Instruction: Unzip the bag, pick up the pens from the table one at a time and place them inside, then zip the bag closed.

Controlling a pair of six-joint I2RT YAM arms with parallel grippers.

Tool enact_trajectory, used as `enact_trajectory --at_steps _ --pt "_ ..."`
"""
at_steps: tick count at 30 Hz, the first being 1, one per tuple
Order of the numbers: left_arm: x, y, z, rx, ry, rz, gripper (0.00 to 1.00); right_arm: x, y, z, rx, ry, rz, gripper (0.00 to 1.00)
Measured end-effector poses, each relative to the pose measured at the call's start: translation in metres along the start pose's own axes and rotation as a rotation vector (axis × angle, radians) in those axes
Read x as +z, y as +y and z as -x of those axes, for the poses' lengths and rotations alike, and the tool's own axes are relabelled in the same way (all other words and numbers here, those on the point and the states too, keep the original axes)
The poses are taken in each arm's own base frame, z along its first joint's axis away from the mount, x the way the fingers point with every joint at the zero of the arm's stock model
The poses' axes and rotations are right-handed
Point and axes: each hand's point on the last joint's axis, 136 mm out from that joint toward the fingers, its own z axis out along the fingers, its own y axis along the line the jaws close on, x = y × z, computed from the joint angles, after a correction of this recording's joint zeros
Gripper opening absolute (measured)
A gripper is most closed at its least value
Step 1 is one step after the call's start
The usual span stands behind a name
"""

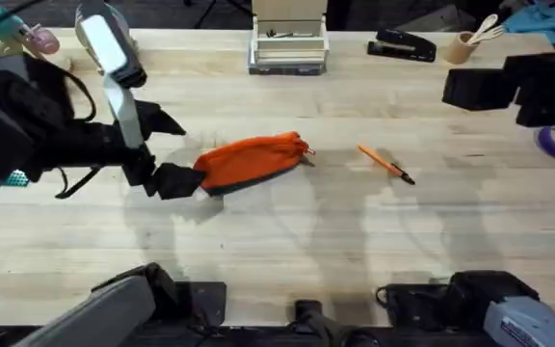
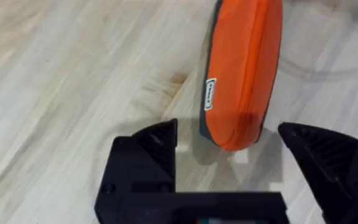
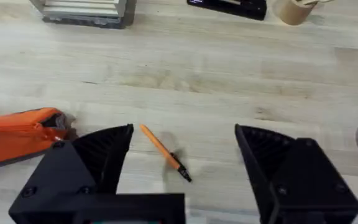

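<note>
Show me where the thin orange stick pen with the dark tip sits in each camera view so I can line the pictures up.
Overhead: the thin orange stick pen lies right of centre on the light wooden table.
Left wrist: not in it.
Right wrist: the pen lies between the right gripper fingers' tips.
Shared landmark: the orange fabric pouch, whose zipper end faces the pen; the left wrist view also has it.

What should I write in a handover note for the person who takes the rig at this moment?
Left gripper: open, fingers on either side of the bag's end, not closed on it.
Right gripper: open and empty, above the pen.
The bag lies on the table, the pen lies apart from it.
Done: nothing; the bag looks zipped.
Left: unzip, put the pen in, zip closed.
</note>
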Motion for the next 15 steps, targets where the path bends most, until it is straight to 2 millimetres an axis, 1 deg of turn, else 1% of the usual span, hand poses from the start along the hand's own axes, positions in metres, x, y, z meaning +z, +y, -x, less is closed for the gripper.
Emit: enact_trajectory --at_steps 7,12,13,14,15 --pt "0.020 -0.007 -0.007 -0.030 0.020 -0.099 0.993 0.000 0.000 0.000 0.000 0.000 0.000 0.997" --pt "0.028 -0.010 -0.011 -0.050 0.031 -0.138 0.981 0.000 0.000 0.000 0.000 0.000 0.000 0.997" --pt "0.029 -0.011 -0.011 -0.050 0.032 -0.144 0.913 0.000 0.000 0.000 0.000 0.000 0.000 0.996" --pt "0.029 -0.011 -0.011 -0.048 0.033 -0.147 0.823 0.000 0.000 0.000 0.000 0.000 0.000 0.995" --pt "0.030 -0.012 -0.011 -0.046 0.033 -0.151 0.695 0.000 0.000 0.000 0.000 0.000 0.000 0.996"
